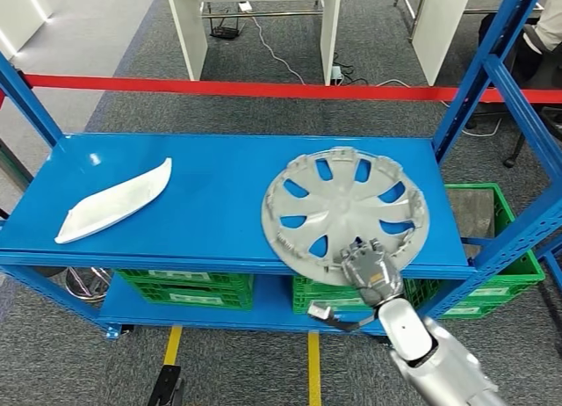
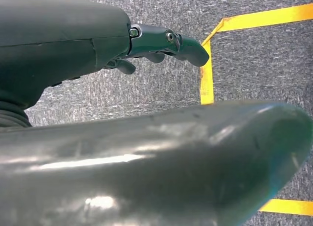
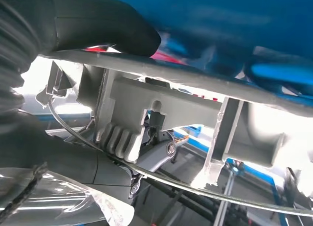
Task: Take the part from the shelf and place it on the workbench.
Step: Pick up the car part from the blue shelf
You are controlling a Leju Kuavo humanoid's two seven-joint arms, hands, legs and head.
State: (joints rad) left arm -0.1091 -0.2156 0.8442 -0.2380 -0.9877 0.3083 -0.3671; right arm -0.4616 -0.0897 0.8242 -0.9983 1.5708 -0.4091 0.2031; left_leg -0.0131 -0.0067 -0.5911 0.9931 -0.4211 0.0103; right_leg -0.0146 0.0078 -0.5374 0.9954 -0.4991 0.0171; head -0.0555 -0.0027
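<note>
Blue shelf (image 1: 219, 204) — white trim (image 1: 116, 201) left; right robot hand (image 1: 366, 270) apparently grasping hubcap (image 1: 343, 208) rim.

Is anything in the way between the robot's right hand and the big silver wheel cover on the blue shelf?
Nothing visible. The right hand is already at the near rim of the wheel cover, with its fingers around the edge. The white trim piece lies far off on the shelf.
</note>
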